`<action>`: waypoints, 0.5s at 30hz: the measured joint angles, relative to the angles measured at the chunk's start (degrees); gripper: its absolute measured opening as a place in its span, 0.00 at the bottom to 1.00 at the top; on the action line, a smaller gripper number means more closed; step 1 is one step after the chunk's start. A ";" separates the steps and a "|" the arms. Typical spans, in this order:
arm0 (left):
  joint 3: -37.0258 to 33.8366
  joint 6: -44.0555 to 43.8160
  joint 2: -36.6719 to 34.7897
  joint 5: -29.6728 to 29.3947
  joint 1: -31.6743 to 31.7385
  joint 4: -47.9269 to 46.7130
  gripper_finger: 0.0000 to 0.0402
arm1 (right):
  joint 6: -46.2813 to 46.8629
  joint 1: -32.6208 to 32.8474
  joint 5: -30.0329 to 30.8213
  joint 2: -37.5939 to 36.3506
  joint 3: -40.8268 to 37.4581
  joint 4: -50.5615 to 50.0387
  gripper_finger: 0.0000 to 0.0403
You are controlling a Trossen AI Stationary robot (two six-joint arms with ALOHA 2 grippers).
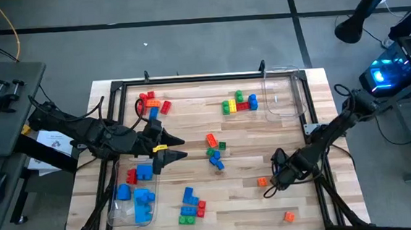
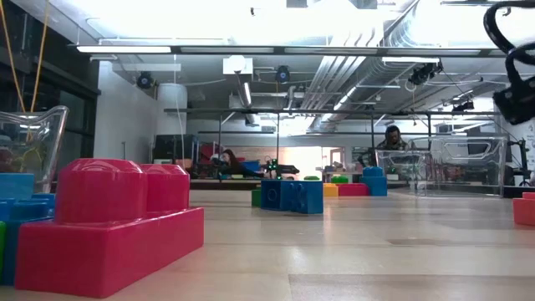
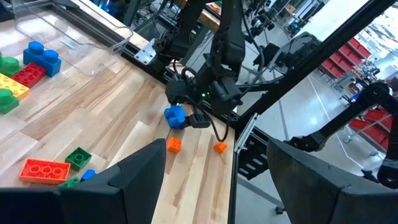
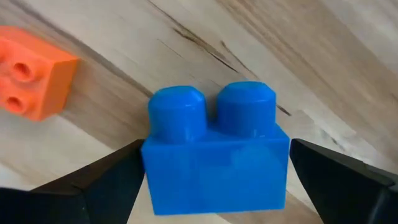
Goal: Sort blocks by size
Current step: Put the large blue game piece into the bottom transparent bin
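Straddling a blue two-stud brick (image 4: 216, 152), the right gripper (image 4: 214, 186) has its two dark fingers spread wide, one on each side of the brick, with a sliver of space on either side in the right wrist view, so I cannot tell whether they touch it. The brick sits on the wooden table (image 1: 191, 123) near its right edge, with a small orange brick (image 4: 31, 81) just beside it and a second orange brick (image 1: 289, 216) nearer the front right corner.

The left gripper (image 1: 173, 149) hangs over the left half of the table, its fingers parted and nothing between them. Just beside it, at the near left, a clear plastic tub (image 1: 128, 207) holds several large blue bricks (image 1: 145, 199) and a red one (image 1: 131, 176).

Loose blocks lie in groups with bare wood between them: a red and orange cluster (image 1: 152, 103) at the far left, a row of green, yellow, red and blue bricks (image 1: 239, 104) at the far middle, a mixed scatter (image 1: 215, 152) in the centre, and a blue, green and red group (image 1: 191, 205) near the front edge. A second clear tub (image 1: 284, 91) stands at the far right corner. The widest open stretch of table runs along the front, between the blue, green and red group and the orange brick at the front right.
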 joint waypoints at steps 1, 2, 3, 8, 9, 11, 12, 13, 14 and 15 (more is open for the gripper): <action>0.00 0.00 0.00 0.00 0.00 0.01 0.66 | -0.01 0.00 -0.65 0.00 -0.62 0.90 0.97; 0.00 0.00 0.00 0.00 0.00 0.01 0.66 | 0.03 0.00 -1.11 0.00 -1.19 1.74 0.97; 0.00 0.00 0.00 0.01 0.00 0.01 0.66 | 0.02 0.00 -1.21 0.00 -1.70 2.35 0.97; 0.00 -0.02 0.00 0.00 0.00 0.02 0.66 | 0.02 -0.02 -1.58 -0.04 -2.26 2.57 0.85; 0.00 -0.01 0.00 -0.08 0.00 0.08 0.66 | 0.00 -0.02 -1.63 -0.04 -2.12 2.42 0.79; 0.00 0.26 0.00 -0.15 0.00 0.55 0.66 | -0.75 0.08 -1.80 0.00 -0.81 1.07 0.70; 0.00 0.47 0.00 -0.21 -0.02 0.86 0.66 | -1.39 0.25 -1.78 -0.01 0.22 0.23 0.71; 0.00 0.48 0.00 -0.24 0.00 0.96 0.66 | -2.33 0.34 -1.80 -0.07 1.42 -1.37 0.71; 0.00 0.51 -0.01 -0.25 0.00 0.94 0.66 | -3.48 0.35 -1.75 -0.09 2.92 -3.71 0.71; 0.00 0.75 0.00 -0.24 0.00 0.94 0.66 | -4.74 0.37 -1.34 -0.09 4.67 -6.53 0.71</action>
